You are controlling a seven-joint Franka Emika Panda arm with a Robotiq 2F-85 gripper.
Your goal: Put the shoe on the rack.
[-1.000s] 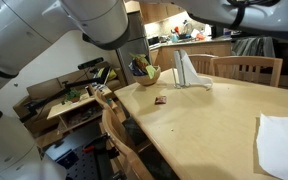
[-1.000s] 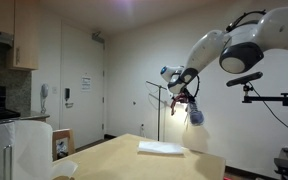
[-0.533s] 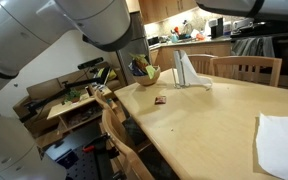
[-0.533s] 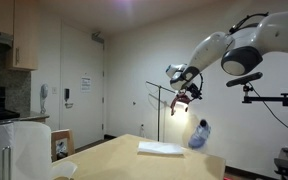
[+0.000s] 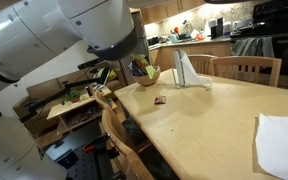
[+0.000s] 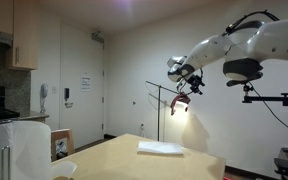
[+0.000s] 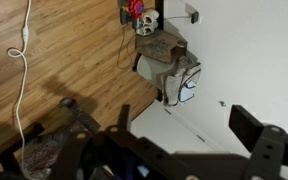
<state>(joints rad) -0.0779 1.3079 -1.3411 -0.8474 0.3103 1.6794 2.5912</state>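
Observation:
In an exterior view my gripper (image 6: 183,97) hangs high in the air beyond the far end of the table (image 6: 134,160), and no shoe shows in either exterior view. In the wrist view the gripper (image 7: 184,128) stands open, its dark fingers (image 7: 254,128) wide apart with only white wall between them. Far below, a grey and white thing that looks like the shoe (image 7: 171,72) lies by the edge of the wooden floor (image 7: 64,50). I cannot tell whether it rests on a rack.
A wooden table (image 5: 214,120) with chairs (image 5: 249,68) fills one exterior view, carrying a white cloth (image 5: 281,145) and a bowl (image 5: 144,73). A low cluttered shelf (image 5: 69,105) stands beside it. A white cable (image 7: 24,50) runs across the floor. A floor lamp (image 6: 172,100) stands behind the gripper.
The gripper opened and the shoe fell out of it, dropping below the table's edge in the exterior view. The arm lifted slightly.

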